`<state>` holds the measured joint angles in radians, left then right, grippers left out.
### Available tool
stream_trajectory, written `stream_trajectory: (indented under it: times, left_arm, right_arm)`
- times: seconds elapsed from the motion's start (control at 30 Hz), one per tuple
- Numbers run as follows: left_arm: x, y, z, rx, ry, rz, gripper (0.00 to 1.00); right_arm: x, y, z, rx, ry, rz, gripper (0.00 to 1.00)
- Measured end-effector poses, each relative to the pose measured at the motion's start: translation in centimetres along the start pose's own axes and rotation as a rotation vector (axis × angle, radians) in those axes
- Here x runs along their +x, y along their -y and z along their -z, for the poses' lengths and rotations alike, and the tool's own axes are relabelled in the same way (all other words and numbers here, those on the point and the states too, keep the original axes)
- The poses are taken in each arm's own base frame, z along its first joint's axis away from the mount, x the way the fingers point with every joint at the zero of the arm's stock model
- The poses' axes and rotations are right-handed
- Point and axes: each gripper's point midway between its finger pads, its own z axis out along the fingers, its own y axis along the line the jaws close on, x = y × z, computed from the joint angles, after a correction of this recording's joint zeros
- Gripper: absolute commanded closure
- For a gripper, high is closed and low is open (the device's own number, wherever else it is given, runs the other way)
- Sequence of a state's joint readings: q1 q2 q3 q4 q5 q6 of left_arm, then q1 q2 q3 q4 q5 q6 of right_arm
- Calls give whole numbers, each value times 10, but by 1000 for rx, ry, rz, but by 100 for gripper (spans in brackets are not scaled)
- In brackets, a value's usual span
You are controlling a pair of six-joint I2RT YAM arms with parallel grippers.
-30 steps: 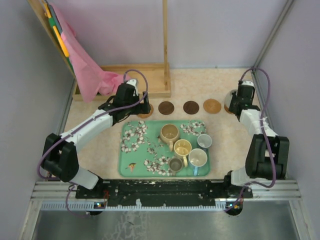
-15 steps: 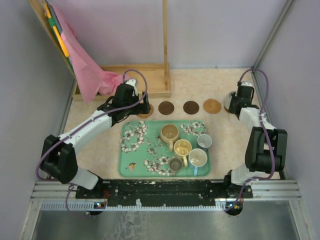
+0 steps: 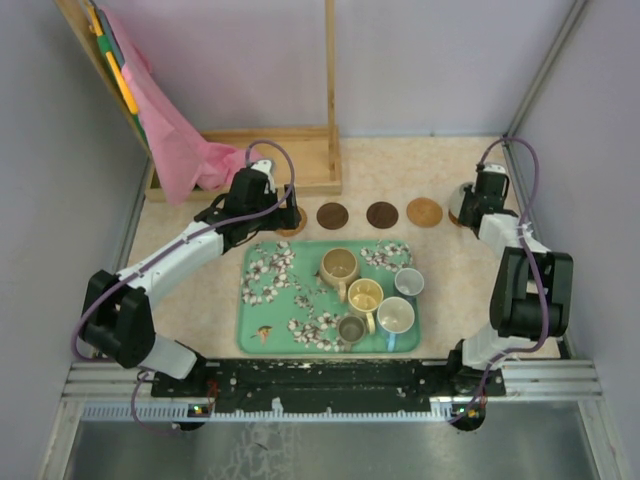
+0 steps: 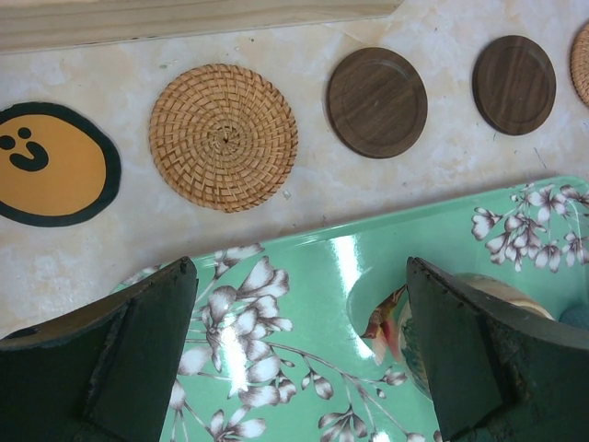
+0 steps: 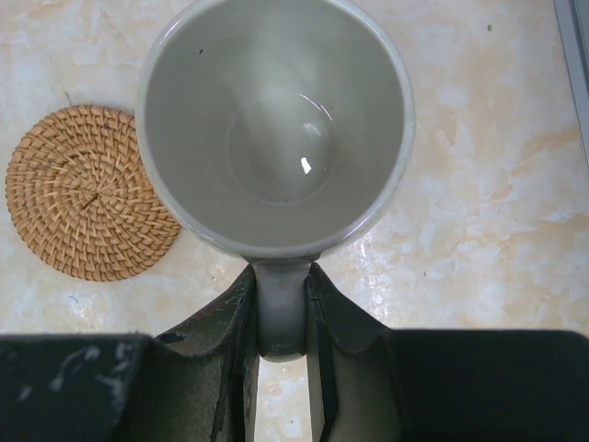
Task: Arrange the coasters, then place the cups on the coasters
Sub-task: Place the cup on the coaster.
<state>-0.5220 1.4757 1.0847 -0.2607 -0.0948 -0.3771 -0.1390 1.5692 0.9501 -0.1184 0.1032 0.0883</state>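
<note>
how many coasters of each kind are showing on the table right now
woven rattan coasters: 2
dark wooden coasters: 2
yellow smiley-face coaster: 1
total: 6 in view, one mostly hidden under the held cup

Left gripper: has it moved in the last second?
No. In the top view the left gripper sits open over the far-left edge of the tray, in the same spot beside the wooden frame as before.

White shells, black joints on left arm (image 3: pixel 180 250) and right arm (image 3: pixel 505 235); purple cables (image 3: pixel 537 180); dark scuffed pincer fingers (image 4: pixel 138 359).
</note>
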Motion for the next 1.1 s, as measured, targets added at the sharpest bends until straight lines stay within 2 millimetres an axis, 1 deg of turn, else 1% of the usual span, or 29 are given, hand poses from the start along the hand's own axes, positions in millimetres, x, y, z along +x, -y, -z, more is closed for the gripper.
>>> stream_trajectory:
  times: [0.23,0.73,1.1]
  left_arm:
    - [0,0,0,0,0,0,0]
    - [0,1,0,3,-1,0,0]
    - [1,2,0,10,-5,0,0]
  right_arm:
    - [3,4,-6,9,-9,-8,100]
    - [-9,3,-9,2,48,-35,100]
    - [-6,1,-10,-5,45,-49,100]
